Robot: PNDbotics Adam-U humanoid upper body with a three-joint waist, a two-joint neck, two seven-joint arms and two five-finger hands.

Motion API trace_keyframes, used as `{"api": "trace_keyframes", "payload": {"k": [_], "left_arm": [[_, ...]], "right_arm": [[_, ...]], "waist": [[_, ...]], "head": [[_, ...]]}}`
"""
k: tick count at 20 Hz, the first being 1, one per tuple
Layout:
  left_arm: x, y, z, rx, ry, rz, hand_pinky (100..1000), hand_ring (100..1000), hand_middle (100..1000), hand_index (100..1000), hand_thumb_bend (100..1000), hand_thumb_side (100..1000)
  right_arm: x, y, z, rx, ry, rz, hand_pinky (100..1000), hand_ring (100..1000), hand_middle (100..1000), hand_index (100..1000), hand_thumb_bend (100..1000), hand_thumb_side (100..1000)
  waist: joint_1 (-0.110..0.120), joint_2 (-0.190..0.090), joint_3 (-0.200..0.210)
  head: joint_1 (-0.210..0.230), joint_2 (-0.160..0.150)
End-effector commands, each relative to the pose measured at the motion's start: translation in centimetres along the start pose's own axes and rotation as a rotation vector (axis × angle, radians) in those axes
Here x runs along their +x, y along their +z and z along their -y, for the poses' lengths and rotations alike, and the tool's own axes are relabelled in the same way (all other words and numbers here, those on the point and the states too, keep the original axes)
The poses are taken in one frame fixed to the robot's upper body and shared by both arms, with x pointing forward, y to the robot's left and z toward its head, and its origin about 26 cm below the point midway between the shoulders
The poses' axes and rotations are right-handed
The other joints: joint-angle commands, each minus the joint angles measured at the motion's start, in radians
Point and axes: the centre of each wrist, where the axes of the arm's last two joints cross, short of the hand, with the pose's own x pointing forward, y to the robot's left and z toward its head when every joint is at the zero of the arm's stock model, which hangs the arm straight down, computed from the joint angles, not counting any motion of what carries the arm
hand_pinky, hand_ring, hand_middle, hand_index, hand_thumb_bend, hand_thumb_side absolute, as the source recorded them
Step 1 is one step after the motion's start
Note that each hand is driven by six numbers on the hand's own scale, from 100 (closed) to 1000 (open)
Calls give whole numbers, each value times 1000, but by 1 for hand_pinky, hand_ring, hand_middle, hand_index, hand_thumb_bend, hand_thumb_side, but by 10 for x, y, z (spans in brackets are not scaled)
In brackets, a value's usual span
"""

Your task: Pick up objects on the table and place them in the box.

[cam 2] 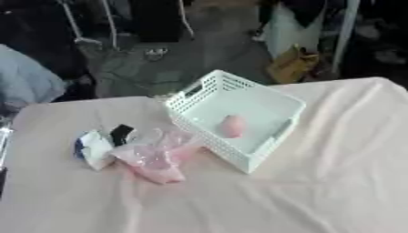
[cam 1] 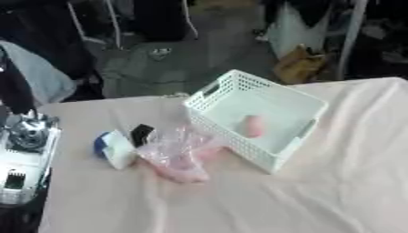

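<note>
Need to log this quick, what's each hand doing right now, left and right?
Left hand: held up, open and still.
Right hand: not in view.

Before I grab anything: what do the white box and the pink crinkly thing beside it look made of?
The white box looks like rigid matte plastic: its walls are a moulded lattice of small holes with handle cut-outs. The pink crinkly thing looks like a thin clear plastic bag over pink contents: it is see-through, wrinkled and shiny. What is inside I cannot tell.

A pale cloth (cam 1: pixel 318 191) covers the table, faintly wrinkled.
</note>
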Motion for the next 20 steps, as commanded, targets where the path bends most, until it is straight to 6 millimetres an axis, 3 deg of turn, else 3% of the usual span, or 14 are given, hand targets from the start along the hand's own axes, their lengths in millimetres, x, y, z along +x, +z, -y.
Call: {"api": "trace_keyframes", "payload": {"k": [1,2,3,4,5,6,8,12,17,20], "left_arm": [[2,-8,-4,3,-12,32,687,874,900,916,100,1000],[2,-9,-5,0,-31,33,717,898,897,924,222,1000],[1,-10,-6,-1,-60,34,717,898,897,924,222,1000],[0,-11,-8,-7,-106,33,765,931,897,943,332,1000],[-1,-13,-11,-21,-167,28,765,931,897,943,332,1000],[-1,-13,-12,-38,-224,23,806,962,915,973,405,1000],[-2,-14,-15,-103,-357,0,820,979,924,980,447,999],[-4,-15,-18,-217,-543,-51,833,987,936,993,463,985],[-11,-16,-29,-488,-743,-122,854,1000,958,1000,466,986],[-20,-14,-35,-655,-794,-168,942,1000,1000,1000,477,976]], "right_arm": [[6,-9,-1,15,-4,38,853,927,837,850,100,800],[6,-9,-1,14,-3,39,853,927,837,850,100,799],[6,-9,0,13,-2,39,853,927,837,850,100,799],[6,-9,0,14,-1,39,853,927,837,850,100,800],[6,-9,0,15,0,38,853,927,837,850,100,800],[6,-9,0,17,0,37,853,927,837,850,100,801],[6,-10,0,19,-1,37,853,927,837,850,100,802],[6,-11,-1,20,-3,38,853,927,837,850,100,803],[7,-11,-2,29,-3,30,853,927,837,850,100,803],[7,-11,-2,35,-3,28,853,927,836,849,100,803]], "waist": [[-24,6,0],[-24,6,0],[-24,5,1],[-24,5,3],[-24,4,5],[-23,4,6],[-21,2,6],[-16,0,2],[-7,-5,-4],[-2,-9,-6]], "head": [[0,-16],[-4,-16],[-7,-15],[-12,-15],[-15,-14],[-17,-14],[-18,-13],[-15,-9],[-14,0],[-14,4]]}}
